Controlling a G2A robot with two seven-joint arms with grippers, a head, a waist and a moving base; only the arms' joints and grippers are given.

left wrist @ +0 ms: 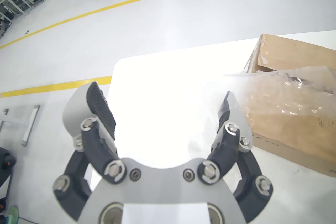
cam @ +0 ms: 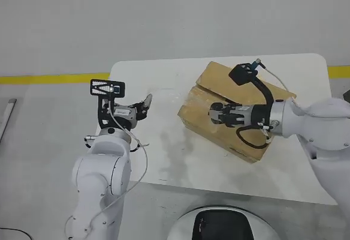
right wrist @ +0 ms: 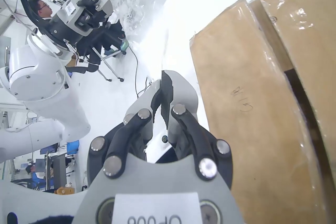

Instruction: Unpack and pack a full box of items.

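A brown cardboard box (cam: 214, 75) (left wrist: 288, 128) (right wrist: 249, 78) lies at an angle on the right half of the white table (cam: 163, 156), its top flaps closed with a dark gap between them. My right gripper (cam: 213, 113) (right wrist: 161, 89) sits at the box's left end, shut on a sheet of clear plastic film (right wrist: 136, 9) (left wrist: 275, 93). The film stretches from there across the table towards my left gripper (cam: 146, 103) (left wrist: 160, 93) (right wrist: 105, 3). That gripper is open above the table left of the box, with the film clinging to one fingertip (left wrist: 227, 104).
Bare table top lies in front of and left of the box. A yellow line (cam: 43, 78) crosses the floor behind the table. A grey bar (cam: 4, 120) lies on the floor to the left. Racks and chairs stand far off.
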